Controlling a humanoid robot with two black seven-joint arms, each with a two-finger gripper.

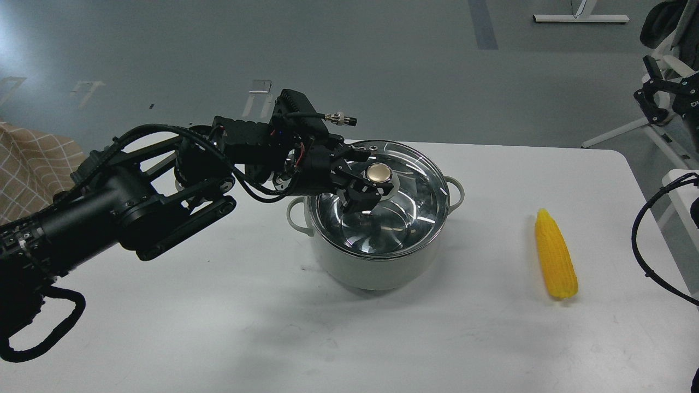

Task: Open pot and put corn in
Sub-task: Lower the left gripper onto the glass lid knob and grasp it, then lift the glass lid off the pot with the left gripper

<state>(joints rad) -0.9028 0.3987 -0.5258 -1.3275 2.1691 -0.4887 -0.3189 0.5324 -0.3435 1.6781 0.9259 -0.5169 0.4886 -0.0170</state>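
Observation:
The pale grey-green pot (371,267) stands mid-table with its glass lid (415,191) on it. The lid's gold knob (378,173) shows at the lid's centre. My left gripper (370,183) reaches in from the left, just above the lid. Its fingers (361,197) stand open on either side of the knob, one at the near side and one at the far side. The yellow corn (556,254) lies on the table to the right of the pot, pointing away from me. My right gripper is partly in view at the upper right; a cable (639,234) of that arm shows at the right edge.
The white table (218,305) ends at a rounded far-right corner. A chequered cloth (27,164) lies at the far left. Black equipment on a white stand (663,103) is off the table at the upper right.

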